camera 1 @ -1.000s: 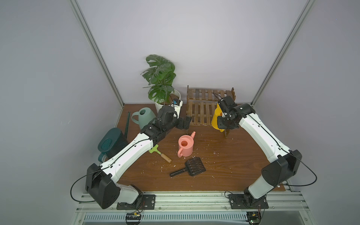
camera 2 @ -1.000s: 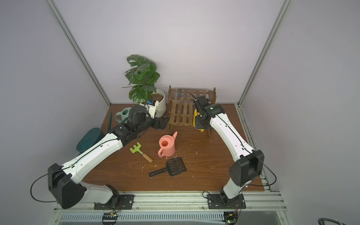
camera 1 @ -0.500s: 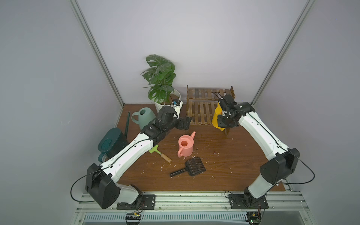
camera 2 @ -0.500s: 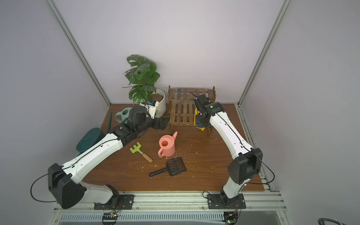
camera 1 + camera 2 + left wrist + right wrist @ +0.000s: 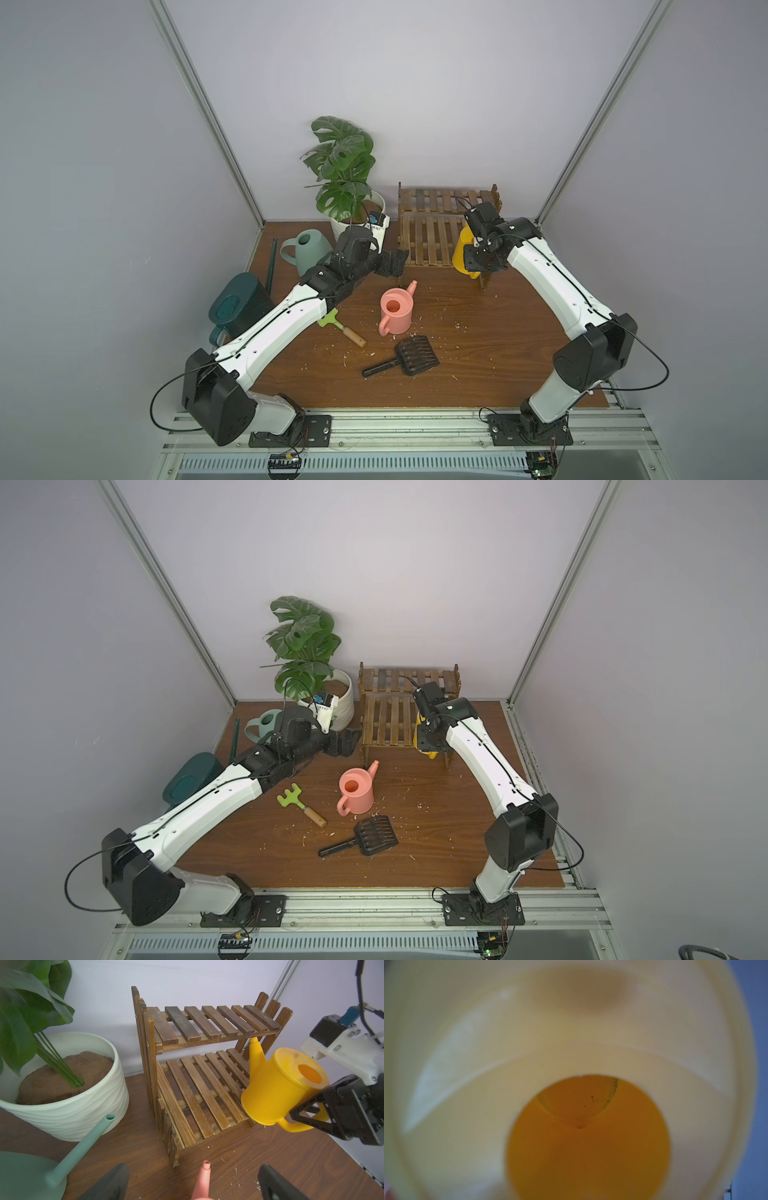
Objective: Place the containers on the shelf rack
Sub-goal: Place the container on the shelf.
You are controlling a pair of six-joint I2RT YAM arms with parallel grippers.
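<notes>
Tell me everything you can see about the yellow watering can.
The yellow watering can is small, of smooth glossy plastic, with a flared base, a flat top with a round filling hole, a short tapering spout and a loop handle. It sits tilted at the right front end of the rack's lower shelf, base reaching past the edge, spout toward the upper tier. The right pincer is at its handle; whether it grips is unclear.
</notes>
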